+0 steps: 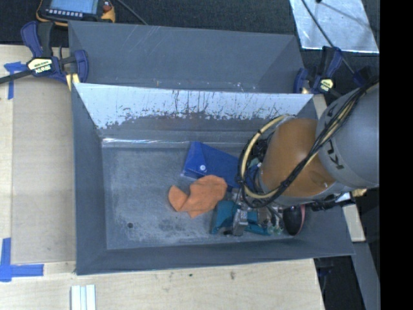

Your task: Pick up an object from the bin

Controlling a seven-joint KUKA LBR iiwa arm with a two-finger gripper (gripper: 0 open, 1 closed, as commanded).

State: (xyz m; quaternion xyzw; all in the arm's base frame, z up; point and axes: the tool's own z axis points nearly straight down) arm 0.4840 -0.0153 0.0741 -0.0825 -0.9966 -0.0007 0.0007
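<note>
In the bin point(129, 192), a lump point(197, 196) just before a flat pouch point(205, 161), gripper point(240, 223) at their right

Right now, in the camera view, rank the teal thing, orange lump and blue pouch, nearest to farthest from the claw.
1. Teal thing, right at the claw, low in the view.
2. Orange lump, up and to the view's left of it.
3. Blue pouch, above the lump, farthest back.

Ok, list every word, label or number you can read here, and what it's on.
No text can be read.
Display unit behind the bin: screen too blurred.
Arm's grey casing: dark marks, partly hidden, unreadable.
Blue piece in the bin: white dot, no letters.
</note>
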